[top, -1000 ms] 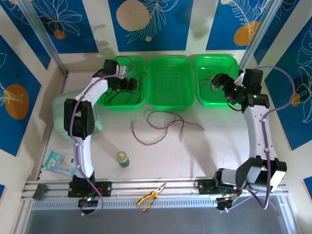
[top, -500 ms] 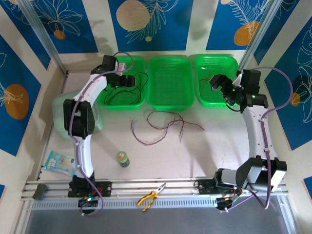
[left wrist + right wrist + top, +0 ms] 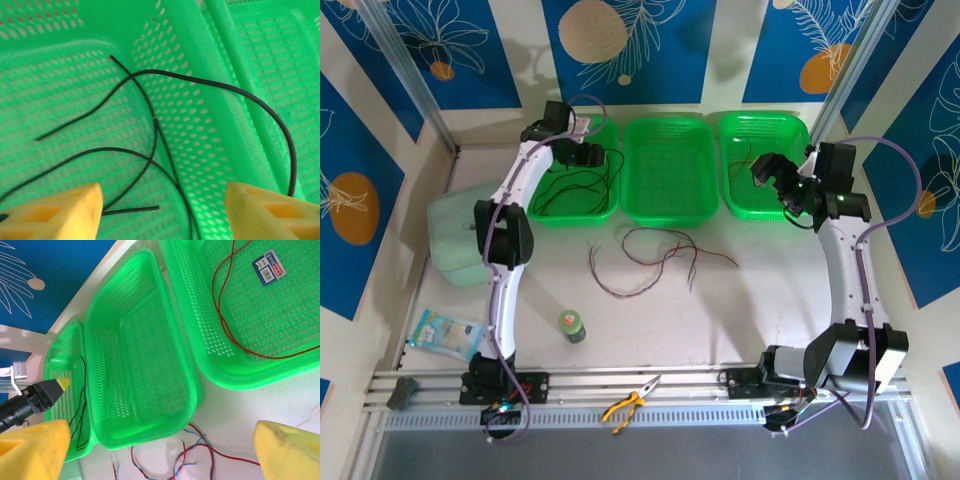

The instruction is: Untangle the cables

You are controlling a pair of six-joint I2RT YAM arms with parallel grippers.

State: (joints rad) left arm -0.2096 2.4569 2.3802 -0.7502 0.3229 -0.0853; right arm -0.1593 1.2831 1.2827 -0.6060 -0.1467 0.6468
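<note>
Loosely tangled, the cables [image 3: 655, 255] lie as one bunch of dark red and purple-blue strands on the pale counter [image 3: 750, 300], just in front of the middle basket [image 3: 668, 170] and apart from both arms. Three green perforated plastic baskets stand side by side along the counter's far edge. The left basket [image 3: 570, 222] holds black strands [image 3: 150, 150], thin wires that cross one another on its floor, with one arching up along the wall toward the rim; how many separate wires there are cannot be told. The right basket [image 3: 760, 212] holds a dark red wire [image 3: 214, 290] curling across its floor, and one blue-and-white label [image 3: 270, 267] with a barcode, its writing too small to read. The left pincer [image 3: 588, 155] hangs over the left basket with its yellow pads [image 3: 50, 215] set well apart, gripping nothing; the black strands lie beneath the gap, and one runs down beside the right-hand pad, though whether it touches cannot be told. The right pincer [image 3: 767, 170] hangs over the right basket, its pads [image 3: 30, 450] spread wide and holding nothing. Nearer the arm bases sit one small green bottle [image 3: 572, 325], one pair of yellow-handled pliers [image 3: 630, 403] on the metal rail, one light blue packet [image 3: 445, 333] with print too small to read, and one pale green bag-like thing [image 3: 450, 245] at the left edge.
</note>
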